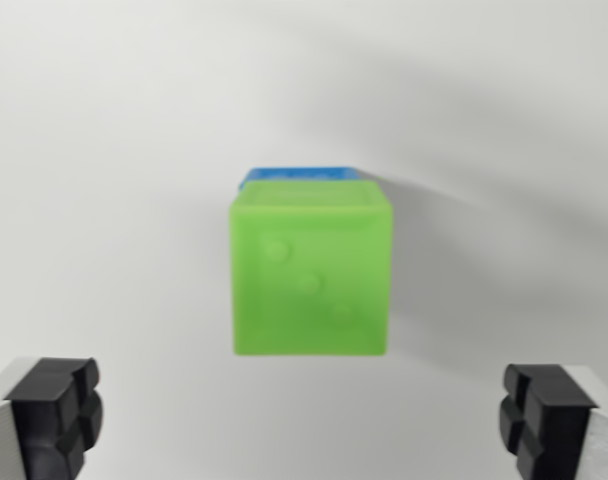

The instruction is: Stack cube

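Wrist view: green cube sits on blue cube on the tabletop, claw wide open w/ nothing held, so I'd back straight up w/o nudging the stack.

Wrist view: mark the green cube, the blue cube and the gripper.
green cube (pixel 310 280), wrist view, middle of its dimpled facing side.
blue cube (pixel 299 174), wrist view, the strip showing past the green cube's far edge.
gripper (pixel 304 415), wrist view, midway between its two black fingertips, open.
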`<state>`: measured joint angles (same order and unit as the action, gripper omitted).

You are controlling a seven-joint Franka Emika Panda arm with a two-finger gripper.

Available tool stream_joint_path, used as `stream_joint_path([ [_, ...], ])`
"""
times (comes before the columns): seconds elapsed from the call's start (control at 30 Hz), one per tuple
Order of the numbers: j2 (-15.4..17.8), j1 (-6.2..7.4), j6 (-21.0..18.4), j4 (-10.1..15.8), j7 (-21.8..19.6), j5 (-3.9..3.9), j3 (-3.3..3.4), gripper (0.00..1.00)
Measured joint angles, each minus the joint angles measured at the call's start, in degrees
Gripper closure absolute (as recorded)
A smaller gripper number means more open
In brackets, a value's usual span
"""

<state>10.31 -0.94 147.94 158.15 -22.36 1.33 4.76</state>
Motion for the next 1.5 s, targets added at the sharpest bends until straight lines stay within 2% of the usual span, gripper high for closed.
stream_joint_path([
  [0.3,5.9,-0.04,-7.2,-1.4,-0.3,0.39,-0.01,0.00],
  [0.7,12.5,-0.04,-17.1,-4.8,-0.5,0.54,-0.14,0.00],
  [1.13,16.6,-0.04,-25.5,-9.1,-0.6,0.57,-0.35,0.00],
  [1.5,18.6,-0.04,-31.1,-12.6,-0.6,0.57,-0.53,0.00],
])
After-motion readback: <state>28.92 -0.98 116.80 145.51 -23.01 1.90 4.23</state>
